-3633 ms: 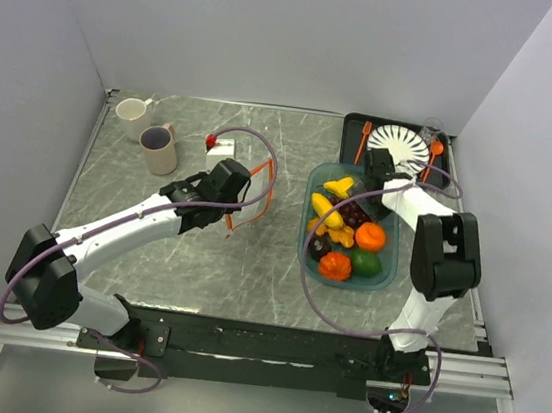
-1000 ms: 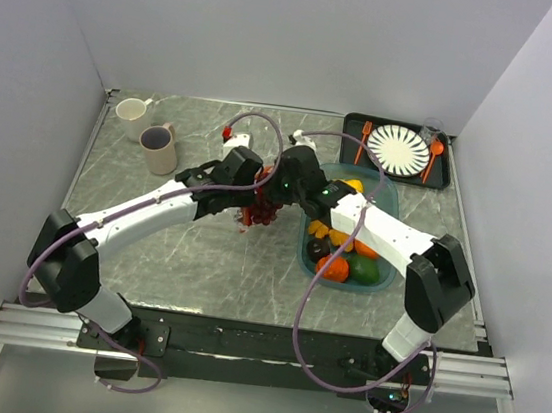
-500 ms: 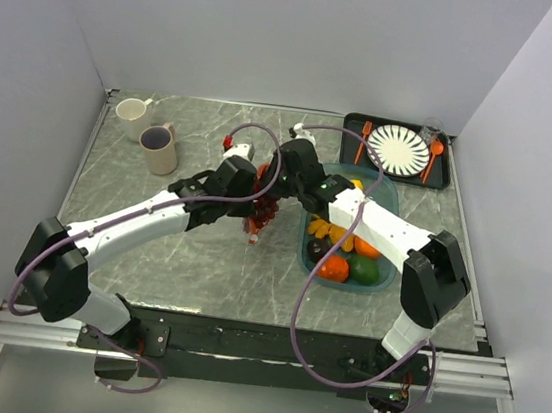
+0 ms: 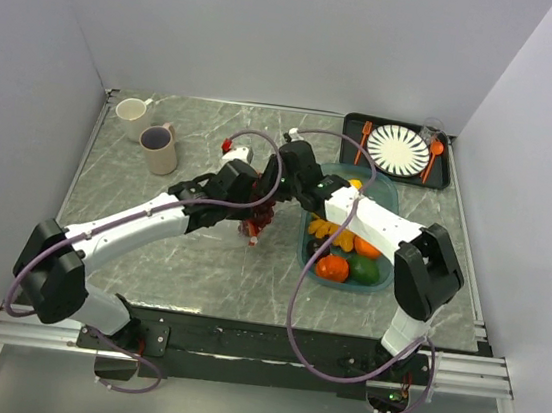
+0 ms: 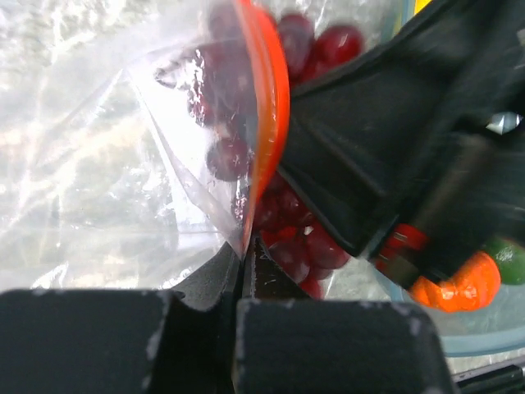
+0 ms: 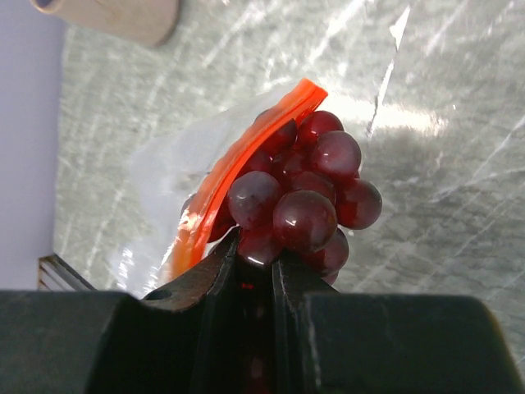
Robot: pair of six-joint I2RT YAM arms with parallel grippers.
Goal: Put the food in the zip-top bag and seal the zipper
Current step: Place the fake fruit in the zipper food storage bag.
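While the left gripper pinches the clear film of the zip-top bag between closed jaws, the pouch hangs over the middle of the tabletop, just left of the teal tray. The film is caught a little below the zipper, whose orange-red strip curves upward in the left wrist view. The right gripper meets it from the tray side, its jaws clamped on the upper part of the dark purple grapes. The bunch sits right at the bag's mouth. In the right wrist view the zipper runs along the bunch's left side, touching it. In the left wrist view some grapes show through the film, and others lie on the open side of the strip. How far in the whole bunch is cannot be told. From above, the two grippers stand almost touching, with the grapes below them.

Other toy fruits and vegetables, yellow, orange and green, lie in the teal tray near the right edge, partly under the right arm. Two mugs stand at the far left corner. A black tray at the far right corner holds a plate between an orange fork and spoon.
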